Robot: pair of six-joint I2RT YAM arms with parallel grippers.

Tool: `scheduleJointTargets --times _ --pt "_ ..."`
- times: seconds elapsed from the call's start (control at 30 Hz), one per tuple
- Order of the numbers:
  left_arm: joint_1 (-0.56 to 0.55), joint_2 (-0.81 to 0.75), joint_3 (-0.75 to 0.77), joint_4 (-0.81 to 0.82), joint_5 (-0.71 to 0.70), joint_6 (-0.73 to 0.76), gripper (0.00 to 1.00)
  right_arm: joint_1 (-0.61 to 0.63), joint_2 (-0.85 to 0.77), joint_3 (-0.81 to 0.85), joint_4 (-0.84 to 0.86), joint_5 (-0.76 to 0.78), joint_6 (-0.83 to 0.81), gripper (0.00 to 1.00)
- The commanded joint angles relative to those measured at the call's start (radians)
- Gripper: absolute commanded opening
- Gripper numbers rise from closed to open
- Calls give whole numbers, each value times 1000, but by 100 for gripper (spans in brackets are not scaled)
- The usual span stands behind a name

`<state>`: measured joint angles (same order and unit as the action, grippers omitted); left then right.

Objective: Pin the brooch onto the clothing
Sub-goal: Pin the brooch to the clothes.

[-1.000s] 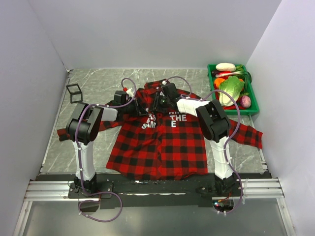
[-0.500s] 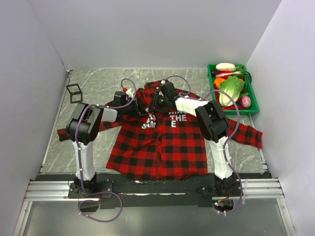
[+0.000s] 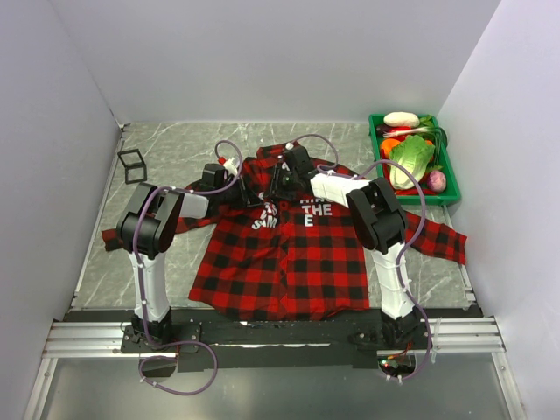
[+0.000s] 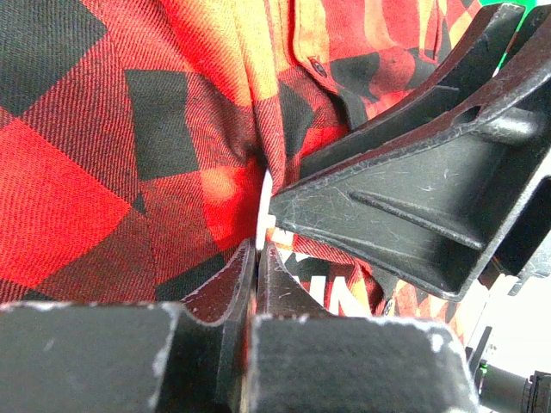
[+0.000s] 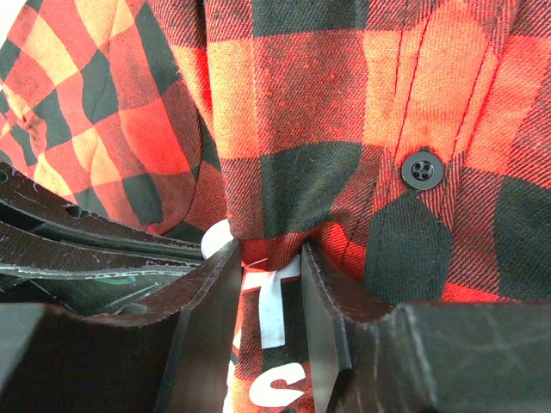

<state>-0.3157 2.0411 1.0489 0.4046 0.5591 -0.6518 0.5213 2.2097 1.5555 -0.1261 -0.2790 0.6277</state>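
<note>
left fingers (image 4: 228, 288): shut, hold unclear | right fingers (image 5: 207, 318): half-closed, pinching shirt (image 5: 327, 112) fold just beside letters (image 5: 274, 310) | best: hold fold taut, insert slowly

Both grippers crowd the shirt's (image 3: 289, 262) chest. The left gripper (image 4: 256, 251), fingers pressed together, sits just beside a finger (image 4: 405, 198) of the right gripper (image 5: 269, 254), whose jaws stand apart about a bunched fold (image 5: 267, 215) (hardly a gap between the two). Sleeves (image 3: 442, 241) spread to both sides. An open black frame stands far left, a tray (image 3: 418, 199) far right. Bare table (image 3: 175, 144) shows behind the collar, and walls (image 3: 52, 219) close three sides.
</note>
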Motion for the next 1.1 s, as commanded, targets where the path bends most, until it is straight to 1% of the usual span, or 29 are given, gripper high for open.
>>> scheduleJointTargets --times 0.0,0.1,0.23,0.43,0.57,0.7,0.87,1.07 --pt "-19 -33 -15 -53 -4 1 1 11 19 0 -3 34 3 41" --pt "-14 -32 -15 -58 -10 -15 1 -9 1 -38 45 -3 32 42" --pt "-8 -24 -15 -59 -11 -31 1 -21 -30 -52 43 1 21 45" --pt "0 -21 -12 -64 -10 -43 1 -43 -71 -110 114 -38 44 49" --pt "1 -21 -13 -58 -7 -42 1 -44 -70 -104 111 -43 36 49" --pt "1 -24 -10 -66 -8 -40 1 -47 -97 -156 160 -37 56 49" --pt "1 -24 -10 -61 -7 -42 1 -75 -125 -187 158 -37 46 49" --pt "1 -19 -9 -61 -5 -40 1 -73 -117 -198 171 -64 49 47"
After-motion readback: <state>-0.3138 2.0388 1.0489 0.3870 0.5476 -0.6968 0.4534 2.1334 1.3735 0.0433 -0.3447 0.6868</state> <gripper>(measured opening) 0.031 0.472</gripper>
